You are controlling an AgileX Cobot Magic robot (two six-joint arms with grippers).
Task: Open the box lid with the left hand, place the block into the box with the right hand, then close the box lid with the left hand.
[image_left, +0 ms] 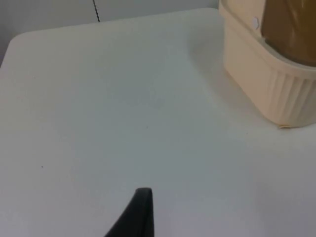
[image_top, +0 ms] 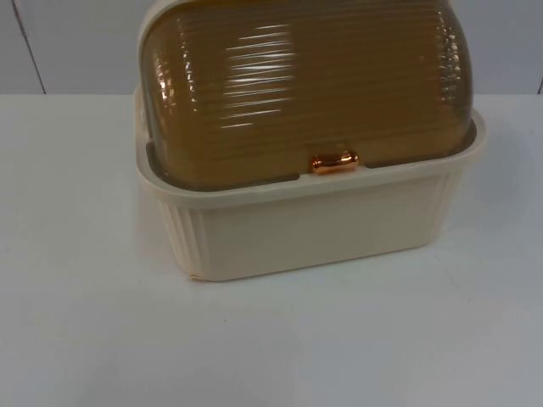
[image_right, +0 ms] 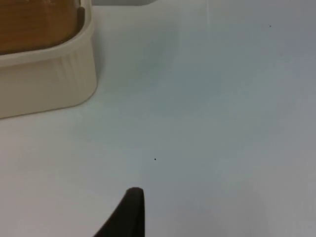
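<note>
Top view: the cream ribbed plastic box [image_top: 314, 229] sits with its amber ribbed dome lid [image_top: 305, 93] down, copper handle [image_top: 334, 162] untouched; opening, loading and closing all remain. Both tools wait above the white table [image_top: 85, 322]; I cannot tell their finger state.

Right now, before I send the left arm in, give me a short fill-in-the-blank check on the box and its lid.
1. The amber ribbed lid on the cream box is ____.
2. The small handle at the lid's front edge is ____ coloured.
3. The box stands on the ____ table.
4. The left fingertip hangs over bare table, ____ from the box.

Missing words: closed; copper; white; apart
</note>
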